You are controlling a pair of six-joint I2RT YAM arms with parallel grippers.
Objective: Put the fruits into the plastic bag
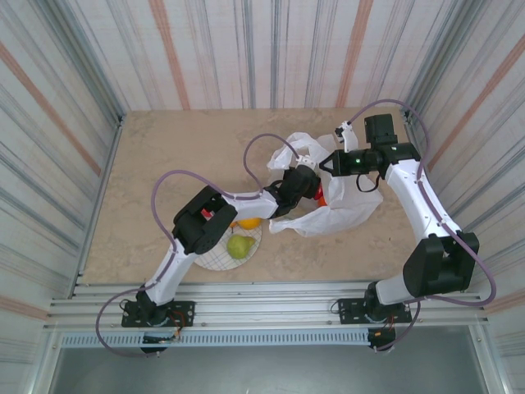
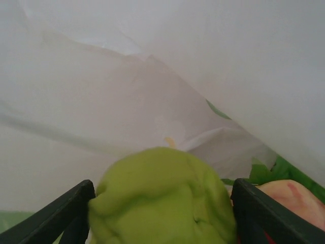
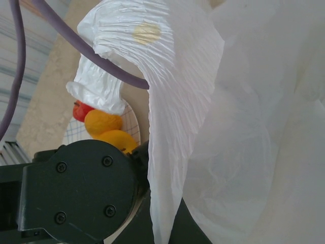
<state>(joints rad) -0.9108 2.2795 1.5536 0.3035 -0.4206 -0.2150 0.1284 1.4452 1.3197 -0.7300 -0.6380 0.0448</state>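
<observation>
Left wrist view puts you right at the working end. The left tool point(image 2: 162, 189) is opening around a lumpy green fruit point(image 2: 162, 206), with a dark finger point(image 2: 71, 211) at each side of it. White film of the plastic bag point(image 2: 152, 76) lies all around, so the fruit looks to be inside the mouth already. Just beside the other finger, a pinkish-red fruit point(image 2: 292, 195) lies in the bag. From above, the right tool point(image 1: 328, 167) sits at the bag's upper edge. The right wrist view has a fold of film running down between its dark parts, so I take it to be grasping the bag and holding the mouth up. The bag itself lies crumpled on the bench point(image 1: 164, 148), between the 2 arms. Near the left arm's elbow is the plaid plate point(image 1: 215, 261), carrying a green pear point(image 1: 239, 245) and an orange point(image 1: 248, 222). The right wrist view shows 2 oranges there, with a small red fruit point(image 3: 81, 111) beside them. To my eye the step in hand is the drop of this green fruit, with about 4 more to follow. This move calls for letting go where the fruit is low and deep enough not to roll out. The fingers then need to back out straight so they don't snag the thin film, while the right side holds the mouth open.
</observation>
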